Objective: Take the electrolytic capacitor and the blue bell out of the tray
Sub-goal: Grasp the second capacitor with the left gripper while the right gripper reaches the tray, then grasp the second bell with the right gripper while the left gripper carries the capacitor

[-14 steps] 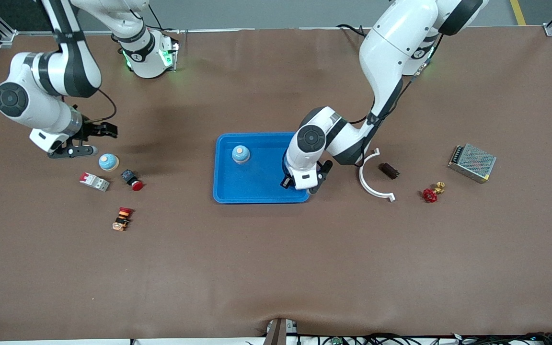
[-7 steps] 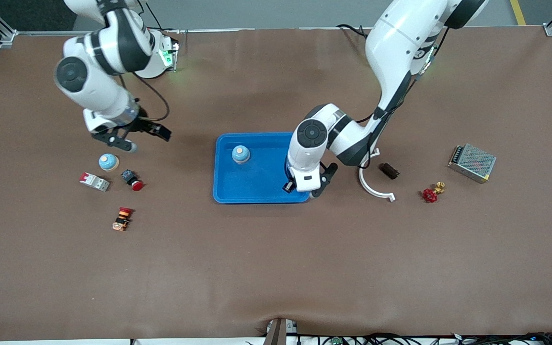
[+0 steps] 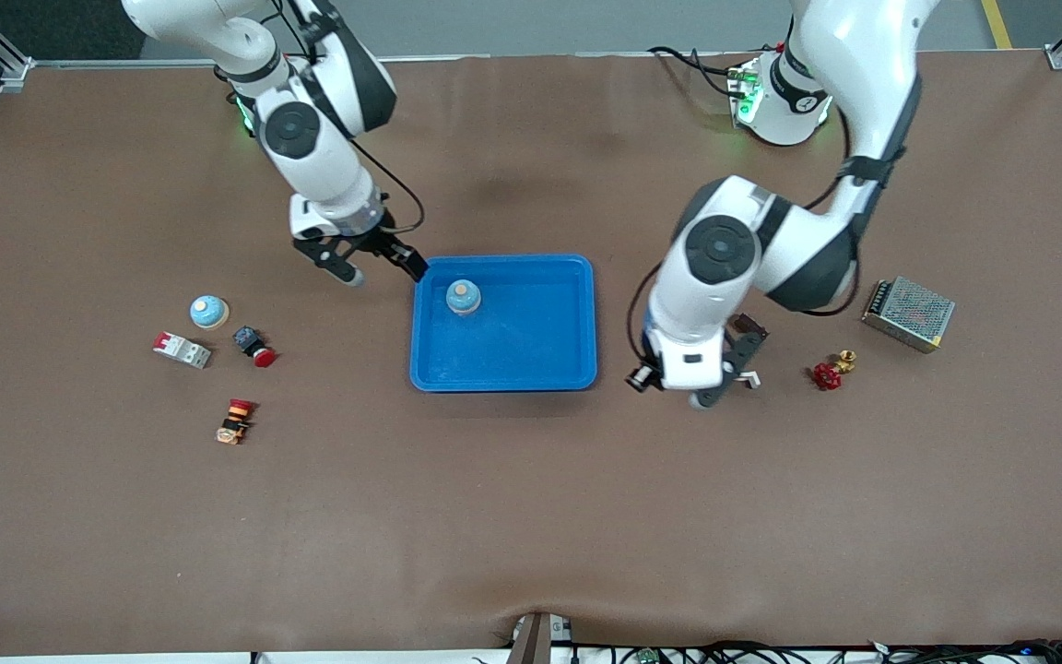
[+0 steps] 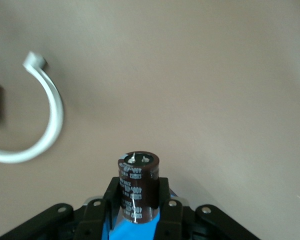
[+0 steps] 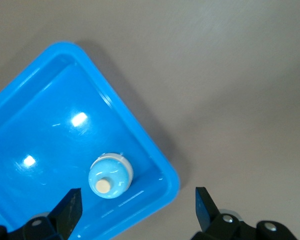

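Observation:
My left gripper (image 3: pixel 718 378) hangs over the bare table beside the blue tray (image 3: pixel 531 369), toward the left arm's end. It is shut on a dark brown capacitor (image 4: pixel 138 172), which stands upright between the fingers (image 4: pixel 164 192); the hand hides it in the front view. A light blue bell (image 3: pixel 463 296) (image 5: pixel 110 176) sits in the tray (image 5: pixel 40 125), near the corner farthest from the front camera toward the right arm's end. Just outside that corner, my right gripper (image 3: pixel 382 269) (image 5: pixel 137 207) is open with nothing in it. Another blue bell (image 3: pixel 209 312) rests on the table toward the right arm's end.
A white curved piece (image 4: pixel 46 125) and a dark brown block (image 3: pixel 750 325) lie by the left hand. A red valve (image 3: pixel 828 373) and a mesh metal box (image 3: pixel 909 313) lie toward the left arm's end. A breaker (image 3: pixel 182 349) and two push buttons (image 3: pixel 254 348) (image 3: pixel 234 421) lie near the loose bell.
My left gripper has moved from the tray's corner out over the table toward the left arm's end. My right gripper has swung from beside the loose bell to the tray's corner, still open.

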Controlling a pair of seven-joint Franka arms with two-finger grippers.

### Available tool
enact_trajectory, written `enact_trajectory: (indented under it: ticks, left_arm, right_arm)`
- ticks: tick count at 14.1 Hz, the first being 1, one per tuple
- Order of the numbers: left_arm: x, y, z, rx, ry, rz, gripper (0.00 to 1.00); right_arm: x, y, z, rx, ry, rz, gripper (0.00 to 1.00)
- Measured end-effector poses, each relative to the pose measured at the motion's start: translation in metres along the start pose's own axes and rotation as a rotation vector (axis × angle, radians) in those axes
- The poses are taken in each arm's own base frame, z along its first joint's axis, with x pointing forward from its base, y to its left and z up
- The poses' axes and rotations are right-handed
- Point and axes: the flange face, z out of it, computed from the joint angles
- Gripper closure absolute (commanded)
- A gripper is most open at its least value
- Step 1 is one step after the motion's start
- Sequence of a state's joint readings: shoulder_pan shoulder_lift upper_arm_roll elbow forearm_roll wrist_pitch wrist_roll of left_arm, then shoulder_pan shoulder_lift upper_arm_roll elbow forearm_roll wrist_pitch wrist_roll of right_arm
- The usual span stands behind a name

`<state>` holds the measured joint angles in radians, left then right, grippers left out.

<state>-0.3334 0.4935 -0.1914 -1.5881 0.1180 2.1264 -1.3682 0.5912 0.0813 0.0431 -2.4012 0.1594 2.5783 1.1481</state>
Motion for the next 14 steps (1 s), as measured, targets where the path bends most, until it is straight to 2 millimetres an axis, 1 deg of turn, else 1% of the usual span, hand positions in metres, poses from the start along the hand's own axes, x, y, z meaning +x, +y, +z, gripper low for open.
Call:
enact_trajectory:
  ticks: [1,3,5,6,7,9,10,12,14]
  left_arm:
    - [0.020,-0.009,0.001,0.020,-0.003,0.012,1.00]
    - [0.062,-0.028,0.010,0.050,-0.013,0.002,1.00]
    - [0.108,-0.053,0.031,0.080,-0.039,-0.014,1.00]
    - [0.125,-0.063,0.046,0.097,-0.055,-0.017,1.00]
    - [0.136,-0.071,0.063,0.112,-0.069,-0.022,1.00]
    - [0.141,-0.073,0.093,0.119,-0.082,-0.030,1.00]
    - [0.142,-0.073,0.104,0.114,-0.080,-0.032,1.00]
    - [0.149,-0.074,0.122,0.094,-0.067,-0.041,1.00]
    - [0.153,-0.074,0.133,0.081,-0.044,-0.034,1.00]
  right_arm:
    - [-0.011,-0.004,0.018,0.004,0.003,0.011,0.00]
    - [-0.029,-0.008,0.051,0.001,0.006,0.025,0.00]
    - [-0.042,-0.013,0.071,-0.004,0.004,0.044,0.00]
    - [-0.047,-0.019,0.077,-0.007,0.002,0.051,0.00]
    - [-0.051,-0.025,0.081,-0.007,0.000,0.058,0.00]
    - [-0.056,-0.038,0.090,-0.006,-0.003,0.066,0.00]
    - [-0.056,-0.043,0.094,-0.007,-0.004,0.070,0.00]
    - [-0.052,-0.050,0.103,-0.010,-0.003,0.075,0.00]
    - [-0.048,-0.054,0.111,-0.015,-0.002,0.079,0.00]
